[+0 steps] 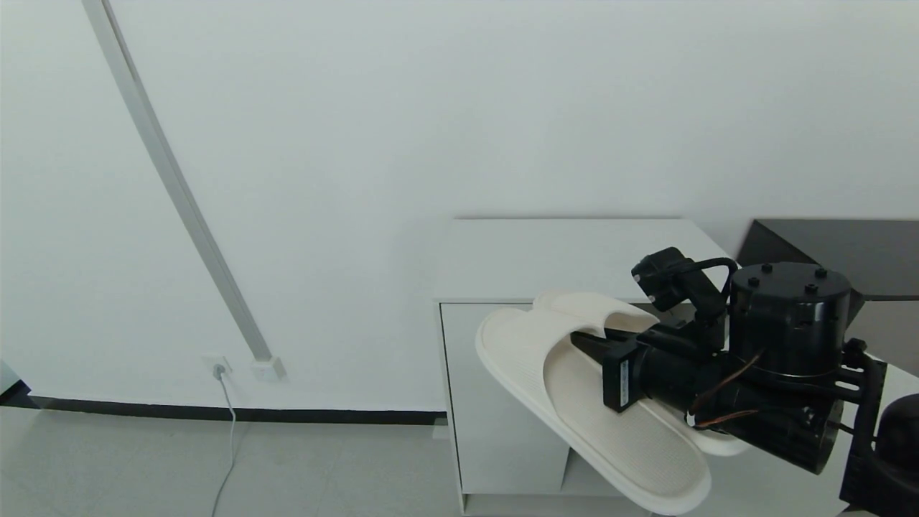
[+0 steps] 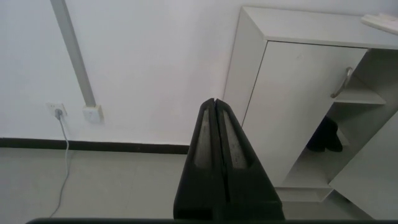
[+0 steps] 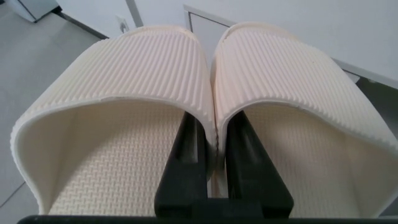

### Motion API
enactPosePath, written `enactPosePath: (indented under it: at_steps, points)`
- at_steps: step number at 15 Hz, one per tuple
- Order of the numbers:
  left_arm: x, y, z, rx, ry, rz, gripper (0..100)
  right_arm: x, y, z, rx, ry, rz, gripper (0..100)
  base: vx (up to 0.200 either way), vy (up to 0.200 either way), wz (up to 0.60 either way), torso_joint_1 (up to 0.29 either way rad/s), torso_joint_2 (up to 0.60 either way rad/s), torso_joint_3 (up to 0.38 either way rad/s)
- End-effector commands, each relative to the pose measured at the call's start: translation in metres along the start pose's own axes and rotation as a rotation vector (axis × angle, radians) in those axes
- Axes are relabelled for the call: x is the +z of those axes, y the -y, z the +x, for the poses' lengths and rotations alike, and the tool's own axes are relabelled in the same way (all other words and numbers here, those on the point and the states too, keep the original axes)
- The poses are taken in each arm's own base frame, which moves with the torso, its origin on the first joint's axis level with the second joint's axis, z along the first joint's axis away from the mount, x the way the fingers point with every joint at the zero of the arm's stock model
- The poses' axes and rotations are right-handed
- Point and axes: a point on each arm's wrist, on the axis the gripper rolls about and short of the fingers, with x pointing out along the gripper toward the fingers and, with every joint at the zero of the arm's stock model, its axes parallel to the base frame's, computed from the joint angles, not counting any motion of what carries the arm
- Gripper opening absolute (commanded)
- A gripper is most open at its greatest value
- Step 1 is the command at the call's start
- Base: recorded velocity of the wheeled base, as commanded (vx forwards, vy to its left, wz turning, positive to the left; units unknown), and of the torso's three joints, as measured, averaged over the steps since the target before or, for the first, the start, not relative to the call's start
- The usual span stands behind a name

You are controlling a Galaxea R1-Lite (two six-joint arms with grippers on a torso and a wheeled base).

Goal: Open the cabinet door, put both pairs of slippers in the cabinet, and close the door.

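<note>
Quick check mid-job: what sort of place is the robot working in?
Likely a bare indoor room set up like a home entryway: a white cabinet against a plain white wall, a socket just above the grey floor, and cream slippers to stow.

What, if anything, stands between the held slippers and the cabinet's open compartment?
Nothing visible. The right gripper holds the cream slippers before the cabinet, whose compartment beside the shut door stands open; a dark thing lies inside.

Slippers [image 1: 624,438]: two are hanging before the cabinet [image 1: 495,416].
Cabinet: one is standing.
Socket [image 1: 217,369]: one is sitting left of the cabinet.
</note>
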Motion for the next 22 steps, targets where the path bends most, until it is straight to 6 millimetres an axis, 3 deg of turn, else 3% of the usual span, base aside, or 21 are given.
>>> enactPosePath:
  at_steps: [1, 15, 22]
  points:
    - [0.000, 0.000, 0.000, 0.001, -0.001, 0.000, 0, -0.002, 0.000, 0.001, -0.001, -0.006, 0.000, 0, 0.000, -0.200, 0.00, 0.002, 0.00, 0.002]
    - [0.000, 0.000, 0.000, 0.002, 0.000, -0.002, 0, -0.005, 0.000, 0.002, -0.004, -0.018, 0.000, 0, 0.000, -0.200, 0.00, 0.005, 0.00, 0.003]
    - [0.000, 0.000, 0.000, 0.001, -0.001, -0.003, 0, -0.018, 0.001, 0.001, 0.002, -0.030, -0.027, 0, 0.000, 0.000, 0.00, 0.000, 0.00, 0.000]
